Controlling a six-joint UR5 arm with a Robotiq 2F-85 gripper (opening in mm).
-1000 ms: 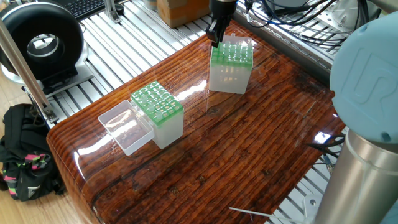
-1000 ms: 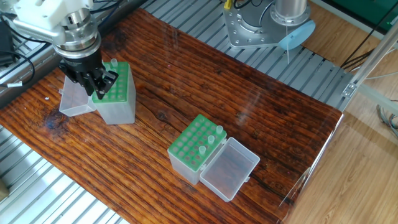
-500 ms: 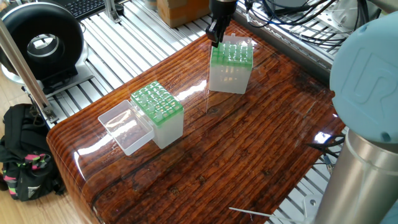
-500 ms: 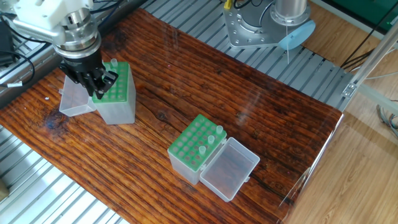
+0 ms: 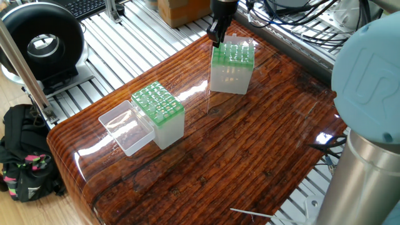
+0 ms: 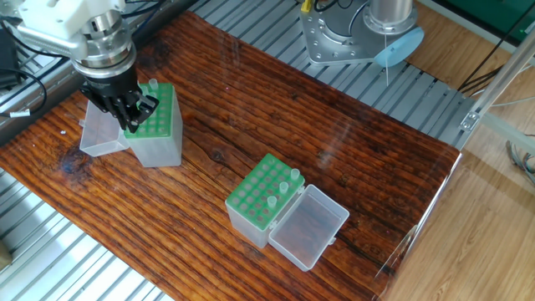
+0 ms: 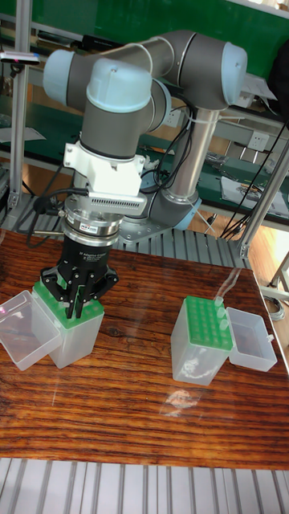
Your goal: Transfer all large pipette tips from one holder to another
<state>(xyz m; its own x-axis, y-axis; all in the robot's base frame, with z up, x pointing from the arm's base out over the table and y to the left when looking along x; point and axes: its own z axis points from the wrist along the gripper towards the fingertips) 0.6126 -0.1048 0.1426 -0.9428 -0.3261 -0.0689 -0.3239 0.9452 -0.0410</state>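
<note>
My gripper (image 6: pixel 134 119) (image 7: pixel 76 309) (image 5: pixel 215 39) hangs straight down over the left green-topped holder (image 6: pixel 159 125) (image 7: pixel 71 331) (image 5: pixel 232 62). Its fingertips are drawn close together at the grid's near edge. Whatever sits between them is hidden. One large pipette tip (image 6: pixel 153 86) stands upright in the far corner of that holder. The other holder (image 6: pixel 263 199) (image 7: pixel 202 337) (image 5: pixel 159 107) carries three large pipette tips (image 6: pixel 282 186) along the side by its lid; they also show as large pipette tips (image 7: pixel 215 302) in the tall view.
Each holder has a clear lid folded open beside it: one lid (image 6: pixel 99 134) to the left of its holder, the other lid (image 6: pixel 311 226) (image 5: pixel 127 128). The robot base (image 6: pixel 359 33) stands past the table's far edge. A black fan (image 5: pixel 42 40) and a bag (image 5: pixel 22 153) sit off the table.
</note>
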